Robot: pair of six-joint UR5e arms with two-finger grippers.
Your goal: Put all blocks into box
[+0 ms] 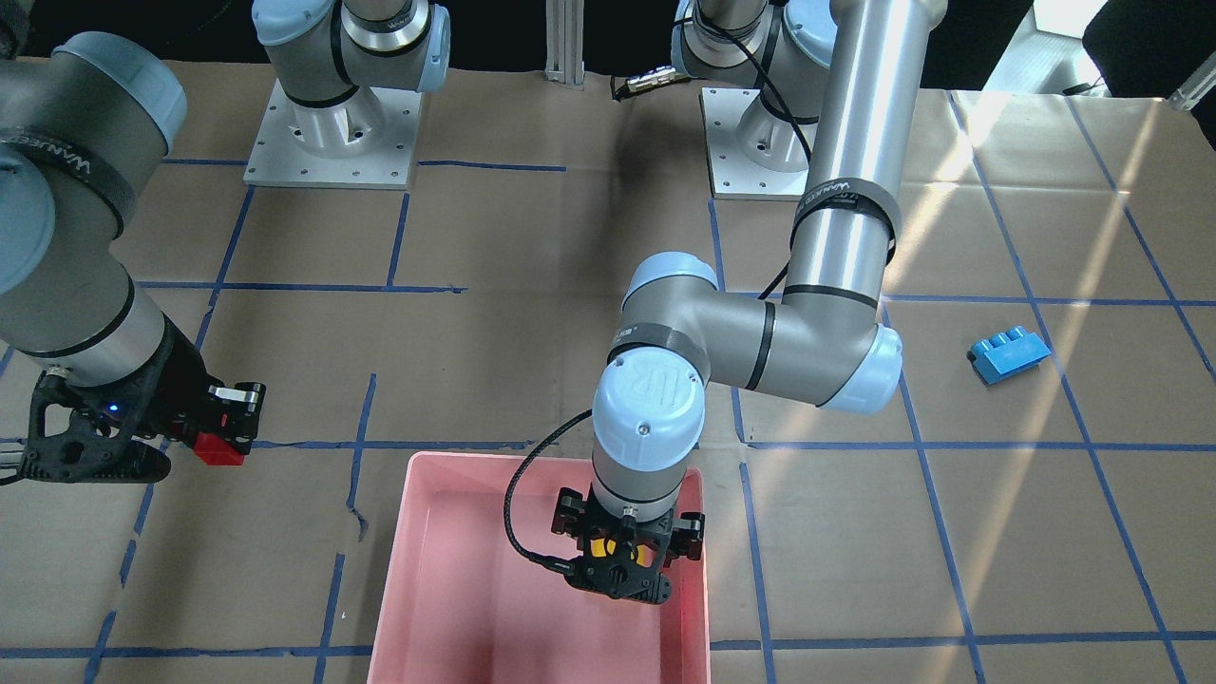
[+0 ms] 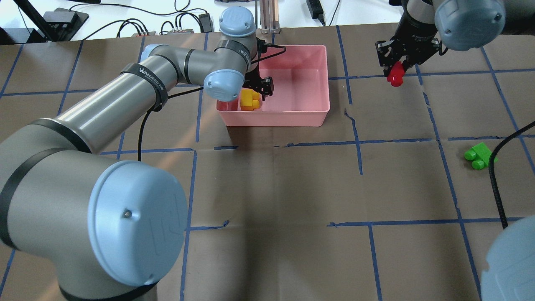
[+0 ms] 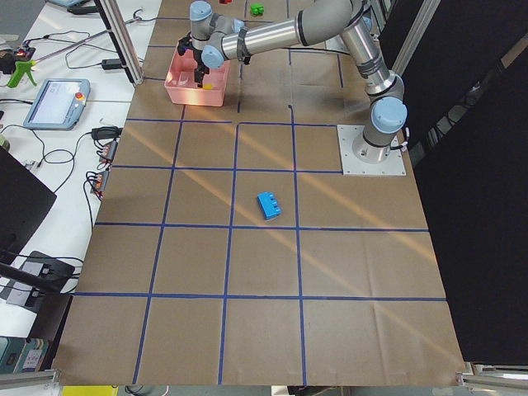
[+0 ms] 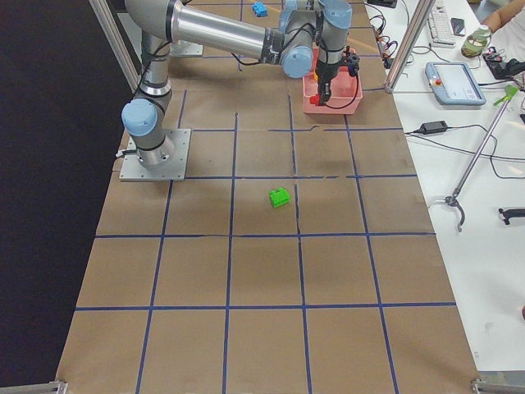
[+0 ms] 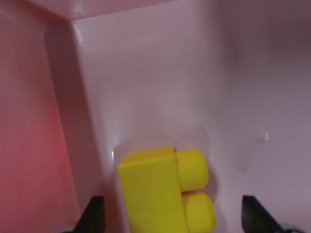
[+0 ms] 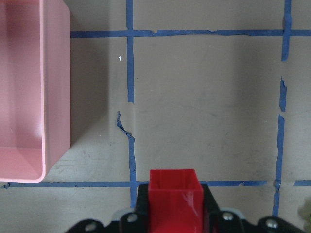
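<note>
The pink box (image 2: 288,119) stands at the far middle of the table. My left gripper (image 2: 260,91) is down inside its left end, open, with the yellow block (image 2: 250,100) lying on the box floor between its fingertips (image 5: 95,213), which stand apart from it (image 5: 163,187). My right gripper (image 2: 400,62) is shut on the red block (image 2: 394,74) and holds it over the table to the right of the box; the wrist view shows the red block (image 6: 174,189) in the jaws. The green block (image 2: 480,155) lies on the table at the right. The blue block (image 1: 1009,353) lies on the table off to my left.
Brown paper with blue tape lines covers the table (image 2: 276,188). The box's right rim (image 6: 56,97) is left of the red block in the right wrist view. A black cable (image 2: 497,175) hangs near the green block. The arm bases (image 1: 332,133) are bolted at the robot's edge.
</note>
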